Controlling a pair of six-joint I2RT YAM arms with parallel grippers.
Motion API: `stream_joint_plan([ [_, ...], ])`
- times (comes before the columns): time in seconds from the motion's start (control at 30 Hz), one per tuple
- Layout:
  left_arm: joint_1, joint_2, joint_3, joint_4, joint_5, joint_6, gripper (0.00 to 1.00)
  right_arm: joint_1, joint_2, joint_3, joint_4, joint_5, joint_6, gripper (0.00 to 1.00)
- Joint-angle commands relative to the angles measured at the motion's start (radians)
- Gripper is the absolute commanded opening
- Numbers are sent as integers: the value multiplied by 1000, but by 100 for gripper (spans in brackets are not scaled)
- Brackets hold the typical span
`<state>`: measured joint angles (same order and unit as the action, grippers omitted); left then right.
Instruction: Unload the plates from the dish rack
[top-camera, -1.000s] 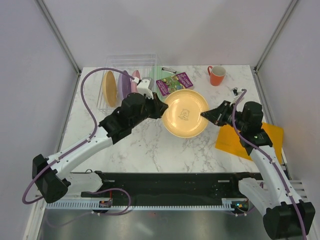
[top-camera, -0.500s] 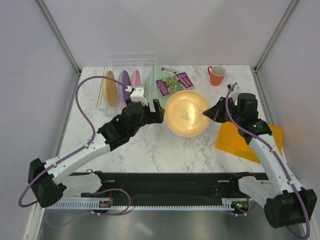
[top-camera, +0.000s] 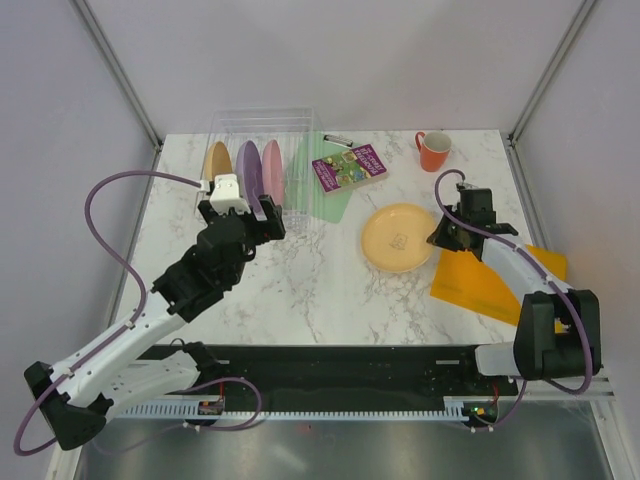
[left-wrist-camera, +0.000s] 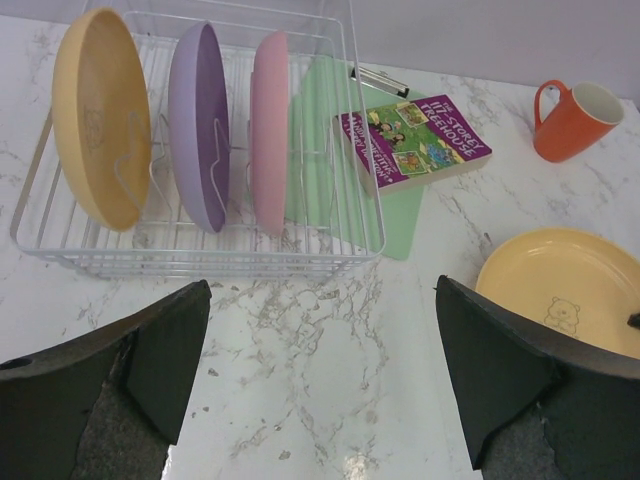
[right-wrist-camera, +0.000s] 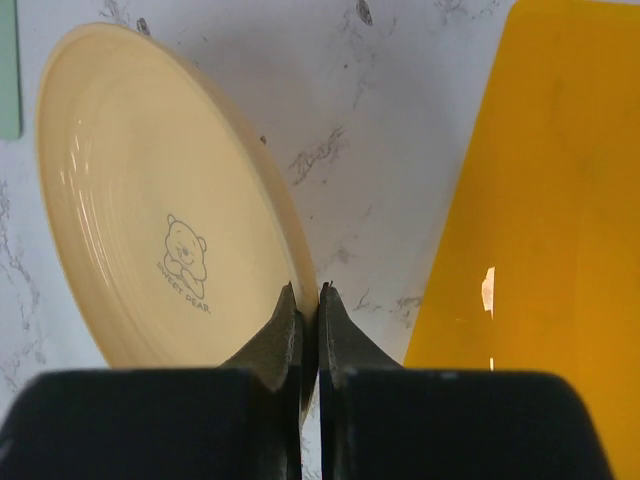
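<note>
Table (top-camera: 300, 290): marble, carries everything.

Dish rack (left-wrist-camera: 200, 262): far left of the table. Three plates stand upright in it, close together: orange plate (left-wrist-camera: 95, 120), purple plate (left-wrist-camera: 195, 125), pink plate (left-wrist-camera: 270, 130).

Yellow plate (top-camera: 398, 237): out of the rack, right of centre. Cannot tell whether it lies fully flat.

Right gripper (right-wrist-camera: 308, 298): fingers pinched on the yellow plate's rim.

Left gripper (top-camera: 262, 212): fingers spread wide, empty, facing the rack.

Risks: the pinch is thin, so letting go of a tilted plate could make it clatter or slide. Wide fingers entering between close plates may knock a neighbour or drag the light rack.
</note>
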<state>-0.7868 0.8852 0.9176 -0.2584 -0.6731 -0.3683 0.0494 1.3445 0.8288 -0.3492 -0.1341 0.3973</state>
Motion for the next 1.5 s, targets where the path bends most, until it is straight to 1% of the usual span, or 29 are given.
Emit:
stream_joint_plan([
  [0.0, 0, -9, -13, -1, -45, 43, 100, -5, 70, -5, 122, -15, -6, 1],
  [0.07, 1, -6, -11, -2, -39, 48, 100, -5, 125, -8, 157, -42, -3, 5],
  [0.1, 1, -5, -11, -2, -37, 49, 100, -5, 143, -4, 161, -62, -2, 9],
  [0.13, 1, 0, -10, -1, -36, 51, 100, -5, 177, -2, 168, -70, -3, 31],
  [0.17, 1, 3, -10, -1, -36, 54, 100, -5, 188, 0, 167, -71, -3, 42],
  [0.2, 1, 3, -10, -1, -34, 55, 100, -5, 194, -5, 167, -65, -3, 45],
  [0.23, 1, 4, -6, -1, -34, 58, 100, -5, 193, -8, 168, -61, -3, 54],
  [0.27, 3, 4, -8, -1, -34, 60, 100, -5, 186, -11, 168, -52, -3, 59],
  [0.47, 4, 15, -8, -1, -25, 49, 100, -3, 91, -8, 118, 30, -55, 65],
  [0.5, 6, 18, -8, -2, -23, 49, 100, -5, 46, 0, 104, 53, -63, 66],
  [0.57, 4, 23, -5, -2, -19, 58, 100, -5, -13, 4, 69, 105, -77, 71],
  [0.6, 8, 32, 0, -2, -20, 61, 100, -5, -83, 12, 53, 122, -77, 73],
  [0.63, 9, 38, 7, 5, -22, 78, 100, -5, -120, 15, 29, 128, -80, 78],
  [0.67, 11, 49, 15, 7, -22, 89, 100, -5, -158, 15, 23, 128, -92, 87],
  [0.7, 17, 61, 26, 7, -23, 98, 100, -5, -233, 15, 19, 128, -95, 90],
  [0.73, 18, 90, 47, 8, -28, 117, 100, -5, -266, 13, 6, 128, -100, 98],
  [0.77, 21, 104, 58, 10, -28, 126, 100, -3, -298, 13, -3, 128, -104, 98],
  [0.8, 29, 119, 70, 13, -29, 137, 100, -3, -353, 16, -16, 167, -98, 98],
  [0.87, 40, 170, 98, 27, -28, 167, 100, -3, -399, 18, -40, 169, -100, 98],
  [1.0, 99, 267, 138, 88, -17, 229, 100, -3, -493, 12, -57, 163, -104, 98],
  [1.03, 112, 291, 161, 93, -22, 244, 100, -3, -498, 10, -59, 165, -103, 98],
  [1.07, 122, 349, 174, 97, -34, 252, 100, -3, -501, 7, -59, 162, -103, 98],
  [1.17, 165, 438, 219, 154, -68, 302, 98, -3, -492, 0, -63, 152, -100, 98],
  [1.2, 185, 499, 230, 189, -69, 315, 97, -5, -483, -5, -62, 148, -98, 98],
  [1.23, 190, 527, 254, 212, -71, 347, 93, -3, -478, -7, -60, 142, -94, 98],
  [1.3, 202, 613, 276, 252, -89, 367, 91, -3, -460, -7, -59, 136, -95, 98],
  [1.33, 210, 641, 311, 278, -94, 402, 89, -3, -452, -5, -59, 137, -94, 98],
  [1.4, 227, 695, 352, 277, -102, 411, 89, -3, -438, 0, -59, 136, -98, 98],
  [1.47, 241, 761, 408, 277, -88, 420, 85, -3, -433, 3, -59, 136, -103, 98],
])
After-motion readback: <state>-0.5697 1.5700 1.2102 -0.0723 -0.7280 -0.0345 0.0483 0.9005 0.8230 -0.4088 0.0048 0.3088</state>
